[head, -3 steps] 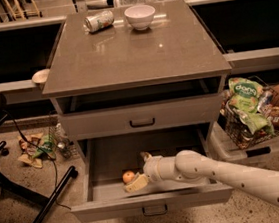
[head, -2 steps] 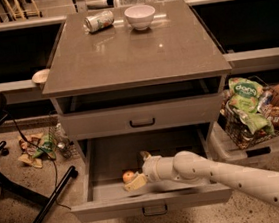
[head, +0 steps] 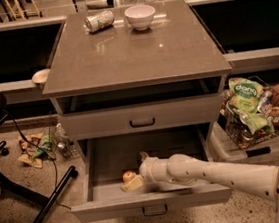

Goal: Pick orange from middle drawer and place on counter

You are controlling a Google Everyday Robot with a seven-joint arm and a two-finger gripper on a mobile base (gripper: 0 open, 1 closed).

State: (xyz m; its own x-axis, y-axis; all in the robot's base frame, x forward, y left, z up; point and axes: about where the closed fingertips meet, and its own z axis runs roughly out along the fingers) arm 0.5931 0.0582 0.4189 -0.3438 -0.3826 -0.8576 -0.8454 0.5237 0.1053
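The middle drawer [head: 114,199] is pulled open at the bottom of the cabinet. The orange [head: 128,175], small and pale yellowish-orange, lies on the drawer floor left of centre. My white arm reaches in from the lower right. My gripper [head: 136,177] is inside the drawer, right beside the orange, one pale fingertip [head: 132,184] just below it and another finger [head: 143,156] up behind. The counter [head: 138,58] is the flat grey-brown top above.
A white bowl [head: 140,17] and a tipped can [head: 99,21] sit at the counter's far edge. A closed grey drawer [head: 141,117] is above the open one. A basket of snack bags [head: 250,111] stands right; chair legs [head: 34,206] and litter left.
The arm and gripper have hardly moved. The orange stays in the same spot beside the fingers.
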